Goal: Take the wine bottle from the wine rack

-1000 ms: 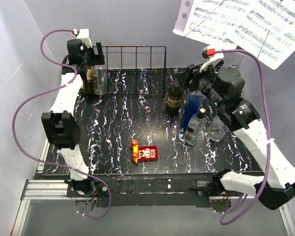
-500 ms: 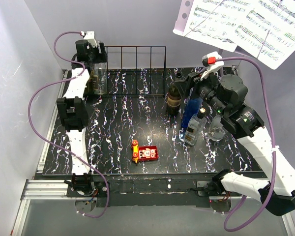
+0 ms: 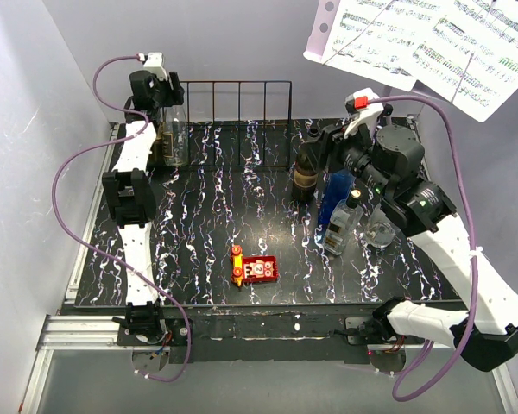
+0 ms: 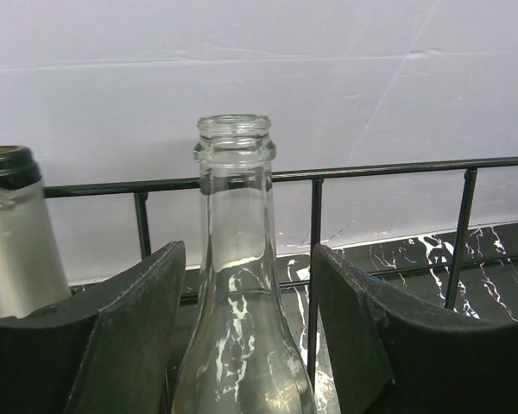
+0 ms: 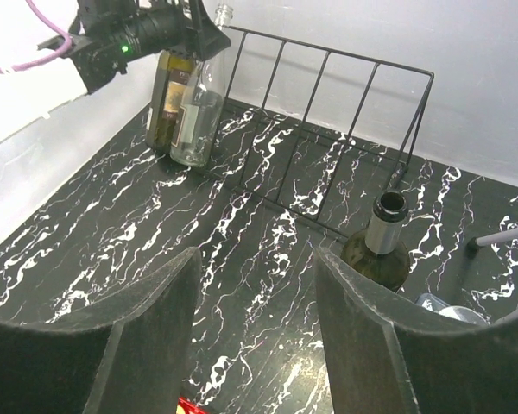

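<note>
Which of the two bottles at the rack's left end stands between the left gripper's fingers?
The clear glass bottle; the dark foil-topped bottle stands beside it, outside the fingers.

- From high over the near edge, we overlook the whole table.
- Left wrist: we sit close — level with the neck of the clear wine bottle.
- Right wrist: we look down from farther off; all views share the wine rack.

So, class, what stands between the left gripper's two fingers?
The neck of the clear glass bottle, in front of the wine rack; the left wrist view shows it.
</note>
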Controlling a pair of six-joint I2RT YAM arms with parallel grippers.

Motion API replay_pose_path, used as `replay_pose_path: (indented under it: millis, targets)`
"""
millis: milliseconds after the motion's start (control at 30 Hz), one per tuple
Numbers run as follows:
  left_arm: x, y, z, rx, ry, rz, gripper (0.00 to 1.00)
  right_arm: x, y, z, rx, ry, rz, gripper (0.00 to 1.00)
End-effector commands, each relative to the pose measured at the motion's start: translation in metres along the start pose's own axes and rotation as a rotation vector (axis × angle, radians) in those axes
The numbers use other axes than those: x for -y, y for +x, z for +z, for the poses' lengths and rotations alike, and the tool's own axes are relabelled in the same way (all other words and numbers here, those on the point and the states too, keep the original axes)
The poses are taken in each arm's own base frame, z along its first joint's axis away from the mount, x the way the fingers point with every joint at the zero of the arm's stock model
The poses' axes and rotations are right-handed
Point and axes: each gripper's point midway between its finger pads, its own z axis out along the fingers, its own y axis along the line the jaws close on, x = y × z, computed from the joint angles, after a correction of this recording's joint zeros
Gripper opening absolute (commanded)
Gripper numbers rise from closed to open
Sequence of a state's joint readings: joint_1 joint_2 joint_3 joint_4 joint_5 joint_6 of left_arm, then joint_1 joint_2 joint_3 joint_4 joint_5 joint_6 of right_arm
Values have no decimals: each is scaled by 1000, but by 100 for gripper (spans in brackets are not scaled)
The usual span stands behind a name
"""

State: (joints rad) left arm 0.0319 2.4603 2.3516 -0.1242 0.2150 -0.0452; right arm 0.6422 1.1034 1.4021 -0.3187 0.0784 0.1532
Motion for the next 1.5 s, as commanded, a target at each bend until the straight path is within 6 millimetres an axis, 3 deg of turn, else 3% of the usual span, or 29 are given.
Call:
replay_pose_path:
  millis: [0, 133, 300, 433, 567, 800, 1133, 1333, 1400, 1467]
  targets:
    - [7, -19, 1, 68, 52, 13, 59, -10, -41, -9, 105, -32, -8, 61]
    - [7, -10, 6, 60, 53, 7, 56, -13, -43, -8, 106, -37, -8, 61]
    - [9, -5, 9, 67, 70, 17, 45, -13, -43, -8, 107, -34, -10, 61]
    - [16, -16, 3, 84, 91, 20, 28, -15, -41, -5, 103, -39, -8, 61]
    - [24, -25, -5, 90, 115, 12, 0, -16, -41, -4, 106, -46, -5, 61]
    - [53, -82, -35, 232, 200, 35, 0, -17, -40, -7, 119, -47, -2, 61]
    - [69, -131, -76, 333, 236, 46, 0, -17, -43, -16, 145, -47, 7, 61]
    - [89, -140, -114, 343, 304, 37, 0, -15, -39, -19, 156, -43, 16, 61]
    - [96, -148, -136, 373, 322, 32, 0, -15, -37, -19, 156, -43, 17, 61]
    - [99, -140, -147, 371, 329, 17, 0, -14, -34, -20, 154, -40, 16, 61]
